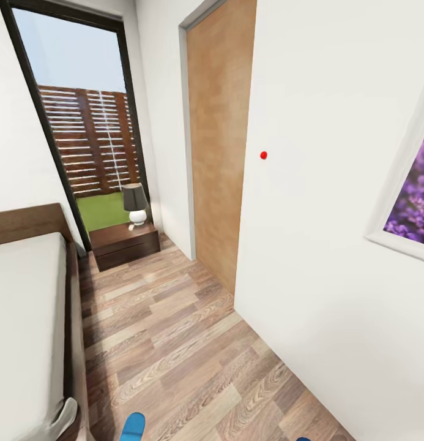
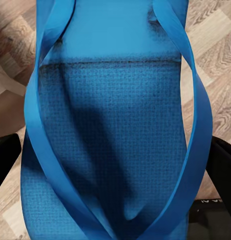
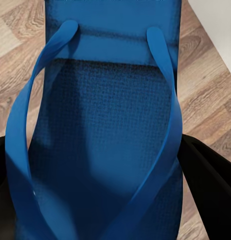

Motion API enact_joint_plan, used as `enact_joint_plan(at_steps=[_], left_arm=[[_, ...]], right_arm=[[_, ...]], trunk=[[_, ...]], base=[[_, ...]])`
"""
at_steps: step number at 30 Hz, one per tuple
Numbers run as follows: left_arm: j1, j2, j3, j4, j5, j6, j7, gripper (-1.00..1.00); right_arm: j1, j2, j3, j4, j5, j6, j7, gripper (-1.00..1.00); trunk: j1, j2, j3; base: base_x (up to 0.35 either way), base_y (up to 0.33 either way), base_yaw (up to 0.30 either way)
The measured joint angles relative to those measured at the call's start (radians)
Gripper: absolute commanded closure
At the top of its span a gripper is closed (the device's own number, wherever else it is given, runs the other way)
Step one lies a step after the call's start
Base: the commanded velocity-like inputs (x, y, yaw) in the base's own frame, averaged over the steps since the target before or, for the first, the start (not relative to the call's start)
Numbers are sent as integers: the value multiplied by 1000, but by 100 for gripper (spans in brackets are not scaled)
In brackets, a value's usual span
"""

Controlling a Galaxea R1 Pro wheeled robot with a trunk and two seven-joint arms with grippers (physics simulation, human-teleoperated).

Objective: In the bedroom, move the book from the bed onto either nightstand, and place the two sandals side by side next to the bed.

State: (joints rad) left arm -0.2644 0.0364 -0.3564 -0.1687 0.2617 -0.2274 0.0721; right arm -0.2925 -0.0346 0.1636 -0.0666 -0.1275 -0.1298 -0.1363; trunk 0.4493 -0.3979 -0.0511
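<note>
A bright-blue sandal sits close under the left wrist camera, strap side up toward the lens, its two straps running together in a V; the dark fingers of the left gripper stand on either side of the sole, and the jaws look closed on its edges. The second sandal lies the same way under the right wrist camera, with the right gripper showing black fingers at both flanks of it — jaws held to the width of the sole, gripping it as far as can be seen. Wood-plank floor shows behind both sandals.

From the head camera, the rounded tip of the left-hand sandal pokes into the near edge of the picture, just right of the bed, and a sliver of blue marks the other sandal at the near right. The bed runs along the left, its light-grey mattress inside a dark-brown frame and headboard. At its far end, beside the headboard, stands a nightstand with its drawers shut — on its top a small lamp with a grey shade and white base. Behind it rises a tall black-framed window showing a slatted brown fence and grass. On the right run a wooden door and a white wall bearing a small red dot and a framed purple picture.
</note>
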Motion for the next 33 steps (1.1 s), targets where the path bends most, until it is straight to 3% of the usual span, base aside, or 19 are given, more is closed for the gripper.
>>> enact_joint_plan(at_steps=[10, 23, 33], left_arm=[[0, 0, 0, 0, 0, 0, 0, 100], [1, 0, 0, 0, 0, -1, 0, 100], [1, 0, 0, 0, 0, -1, 0, 100]], right_arm=[[0, 1, 0, 0, 0, 0, 0, 100], [0, 2, 0, 0, 0, 0, 0, 100], [0, 1, 0, 0, 0, 0, 0, 100]], trunk=[[0, 0, 0], [0, 0, 8], [0, 0, 10]], base=[[198, 0, 4], [188, 0, 182], [244, 0, 50]])
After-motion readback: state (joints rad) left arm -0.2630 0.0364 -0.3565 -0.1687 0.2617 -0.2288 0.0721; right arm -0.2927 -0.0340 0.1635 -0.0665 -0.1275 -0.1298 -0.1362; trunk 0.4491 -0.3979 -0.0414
